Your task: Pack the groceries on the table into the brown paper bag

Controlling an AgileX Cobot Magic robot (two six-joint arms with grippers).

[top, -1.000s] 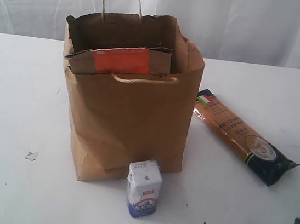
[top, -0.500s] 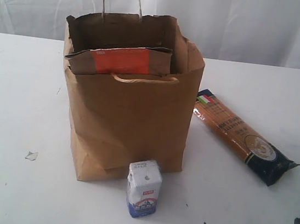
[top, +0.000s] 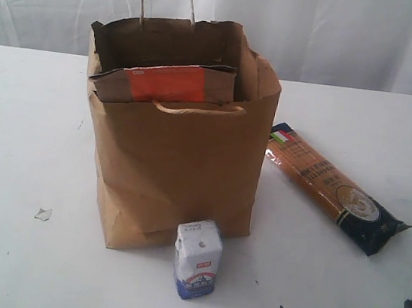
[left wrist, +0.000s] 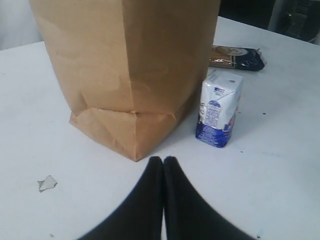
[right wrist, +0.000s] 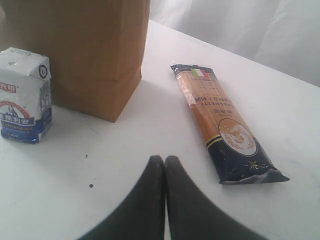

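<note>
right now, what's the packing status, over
Left gripper and right gripper shut, empty. Small white-blue carton and long spaghetti packet outside tall brown paper bag. Nothing blocking either.

brown paper bag [top: 179, 158]: matt creased kraft paper | long spaghetti packet [top: 334, 188]: glossy plastic film | table [top: 26, 138]: matt white

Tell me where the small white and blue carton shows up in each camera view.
Exterior: carton stands upright, low centre, just before the paper bag.
Left wrist: carton beside the bag's corner, spaghetti packet behind it.
Right wrist: carton at the picture's edge, next to the bag.
Shared landmark: the paper bag.
</note>
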